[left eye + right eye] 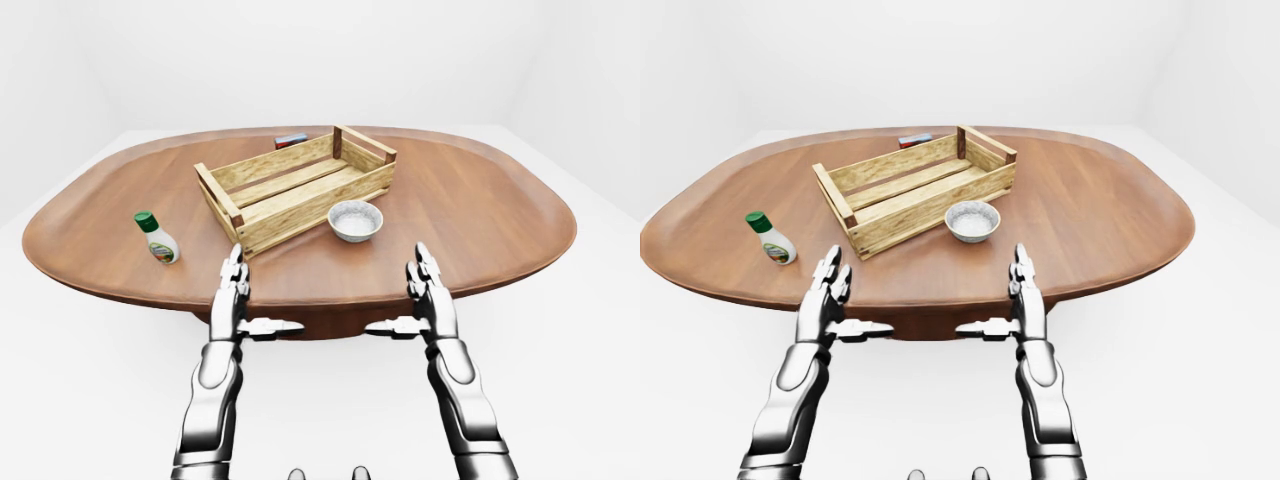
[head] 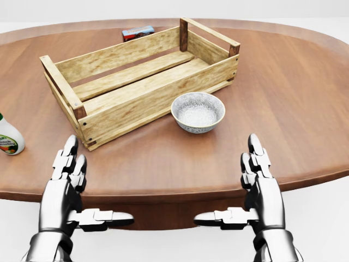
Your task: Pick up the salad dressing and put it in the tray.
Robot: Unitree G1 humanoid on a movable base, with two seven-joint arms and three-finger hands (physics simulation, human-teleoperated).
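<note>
The salad dressing (image 1: 157, 238) is a small white bottle with a green cap, standing on the left part of the oval wooden table (image 1: 480, 200). The tray (image 1: 296, 186) is a slatted wooden crate in the table's middle, with nothing inside. My left hand (image 1: 240, 296) hovers over the near table edge, open, fingers stretched and thumb pointing inward, to the right of and below the bottle. My right hand (image 1: 416, 296) mirrors it, open, below the bowl. Neither hand touches anything.
A speckled grey bowl (image 1: 356, 220) sits by the crate's near long side, toward its right end. A small red and blue box (image 2: 137, 32) lies beyond the crate. White floor surrounds the table.
</note>
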